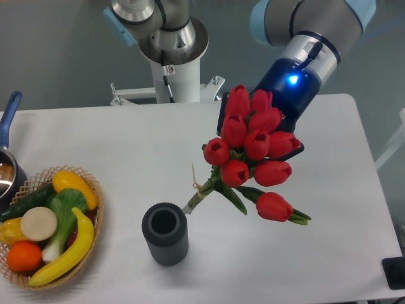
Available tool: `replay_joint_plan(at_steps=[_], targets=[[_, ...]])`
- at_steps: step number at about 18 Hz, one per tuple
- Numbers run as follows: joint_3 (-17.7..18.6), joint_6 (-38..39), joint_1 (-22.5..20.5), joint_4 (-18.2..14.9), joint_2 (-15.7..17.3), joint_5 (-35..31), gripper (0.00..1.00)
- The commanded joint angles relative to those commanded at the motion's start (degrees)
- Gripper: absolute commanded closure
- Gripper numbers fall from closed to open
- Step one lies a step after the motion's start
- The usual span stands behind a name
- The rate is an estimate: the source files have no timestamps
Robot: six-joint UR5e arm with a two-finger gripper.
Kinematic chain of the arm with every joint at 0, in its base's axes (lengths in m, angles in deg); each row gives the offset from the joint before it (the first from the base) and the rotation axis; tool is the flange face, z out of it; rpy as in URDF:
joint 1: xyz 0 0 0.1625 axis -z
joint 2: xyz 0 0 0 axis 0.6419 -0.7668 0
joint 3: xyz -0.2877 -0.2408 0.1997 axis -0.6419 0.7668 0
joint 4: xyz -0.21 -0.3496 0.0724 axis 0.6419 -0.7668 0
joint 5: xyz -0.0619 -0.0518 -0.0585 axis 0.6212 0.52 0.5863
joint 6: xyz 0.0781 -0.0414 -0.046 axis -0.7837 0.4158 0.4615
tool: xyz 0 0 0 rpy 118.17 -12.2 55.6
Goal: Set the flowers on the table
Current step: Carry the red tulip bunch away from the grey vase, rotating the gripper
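Note:
The flowers (252, 147), a bunch of red tulips with green stems tied with tan string, hang tilted in the air over the white table (126, 152). The blooms are up and to the right. The stem ends (193, 204) point down-left, close to the dark grey ribbed vase (165, 233). My gripper (266, 130) is behind the blooms, below the blue-lit wrist, and its fingers are hidden by the tulips. The bunch seems held by it, off the tabletop.
A wicker basket (95, 218) with fruit and vegetables stands at the front left. A pot with a blue handle (9, 117) is at the left edge. The robot base (172, 69) stands at the table's back edge. A dark object (395, 272) is at the right.

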Motion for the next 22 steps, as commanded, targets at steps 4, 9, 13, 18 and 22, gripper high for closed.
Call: replay_joint_plan(at_steps=[4,9,13,18,22], targets=[[-0.4,0.6,-0.2,0.0,0.1,-0.3,0.63],[-0.4,1.0,-0.1,0.0,0.5,-0.9,0.63],[-0.3,1.0,-0.5,-0.1,1.2,-4.6,0.63],[0.7,1.0,-0.3,-0.3,3.2,-15.4,0.63],[1.5,0.9,-0.4,-0.4,4.6,-23.5,0.63]])
